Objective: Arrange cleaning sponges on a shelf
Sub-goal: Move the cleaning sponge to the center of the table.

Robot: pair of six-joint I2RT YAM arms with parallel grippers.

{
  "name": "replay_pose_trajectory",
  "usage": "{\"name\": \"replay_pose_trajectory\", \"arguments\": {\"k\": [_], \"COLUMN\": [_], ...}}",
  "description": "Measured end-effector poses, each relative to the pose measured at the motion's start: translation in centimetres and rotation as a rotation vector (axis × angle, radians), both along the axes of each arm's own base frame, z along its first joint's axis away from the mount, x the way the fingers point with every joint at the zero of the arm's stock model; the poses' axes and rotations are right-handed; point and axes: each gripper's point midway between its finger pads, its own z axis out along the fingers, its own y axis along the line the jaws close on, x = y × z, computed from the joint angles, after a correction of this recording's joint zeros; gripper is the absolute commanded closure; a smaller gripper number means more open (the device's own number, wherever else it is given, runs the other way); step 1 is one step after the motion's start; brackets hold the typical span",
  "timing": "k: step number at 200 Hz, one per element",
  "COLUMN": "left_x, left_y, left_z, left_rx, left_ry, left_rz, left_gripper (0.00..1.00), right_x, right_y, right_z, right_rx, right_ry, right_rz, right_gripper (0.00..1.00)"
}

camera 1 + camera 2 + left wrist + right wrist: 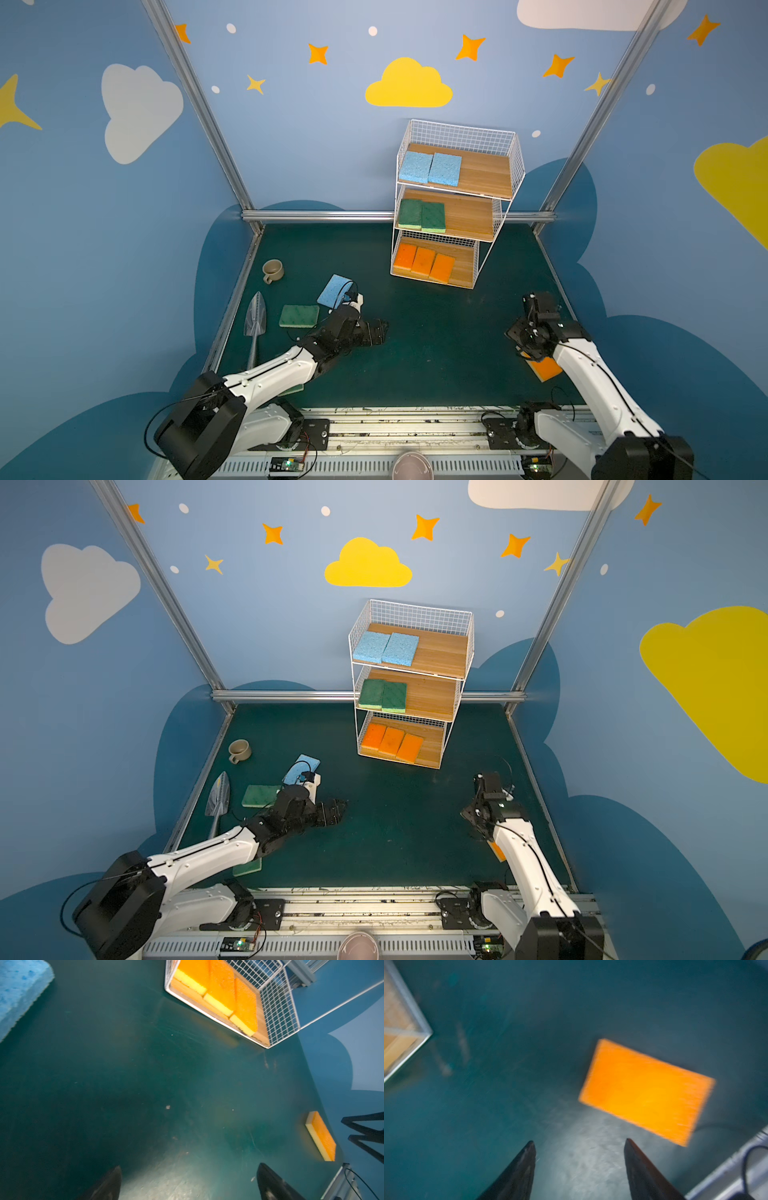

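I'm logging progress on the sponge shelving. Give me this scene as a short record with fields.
Shelf: white wire-grid rack with three wooden boards
Top board: two light blue sponges
Middle board: two dark green sponges
Bottom board: three orange-on-yellow sponges
Loose on table: one light blue sponge, one green sponge, another green sponge partly under the left arm, one orange sponge by the right arm
Other items: beige mug, metal trowel
Left jaws: open, empty
Right jaws: open, empty
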Motion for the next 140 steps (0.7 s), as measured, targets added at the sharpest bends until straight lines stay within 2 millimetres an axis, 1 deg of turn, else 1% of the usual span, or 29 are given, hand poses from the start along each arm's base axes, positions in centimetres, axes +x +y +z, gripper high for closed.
{"name": "replay_pose_trajectory", "arguments": {"k": [20, 35, 48, 64, 70, 88, 106, 126, 140], "left_x": [0.0, 0.0, -0.1, -0.2, -0.2, -0.2, -0.1, 0.1, 0.1], "left_y": [-0.3, -0.6, -0.8, -0.9, -0.9, -1.0, -1.1, -1.2, -1.2], "left_z": [-0.2, -0.4, -0.6, -1.1, -1.3, -1.5, -1.3, -1.0, -0.9], "left_rx": [-0.001, -0.002, -0.001, 0.004, 0.007, 0.011, 0.009, 0.004, 0.003], "left_ry": [0.006, 0.013, 0.021, 0.034, 0.039, 0.048, 0.045, 0.039, 0.039], "left_rz": [-0.008, -0.017, -0.024, -0.03, -0.031, -0.033, -0.034, -0.033, -0.03], "left_gripper": [0.0, 0.0, 0.0, 0.0, 0.0, 0.0, 0.0, 0.0, 0.0], "right_x": [-1.4, -2.7, -3.9, -5.0, -5.2, -4.8, -3.6, -1.5, 0.1], "right_y": [-2.1, -3.1, -3.3, -2.8, -2.5, -2.1, -1.5, 0.2, 2.1], "right_z": [-0.7, -2.1, -3.8, -6.0, -6.6, -7.2, -7.2, -6.8, -6.6], "right_rx": [0.015, 0.038, 0.07, 0.114, 0.13, 0.162, 0.202, 0.272, 0.323], "right_ry": [0.002, 0.034, 0.078, 0.131, 0.139, 0.131, 0.106, 0.064, 0.042], "right_rz": [-0.143, -0.24, -0.292, -0.317, -0.323, -0.312, -0.258, -0.154, -0.054], "right_gripper": [0.33, 0.33, 0.33, 0.33, 0.33, 0.34, 0.41, 0.48, 0.52]}}
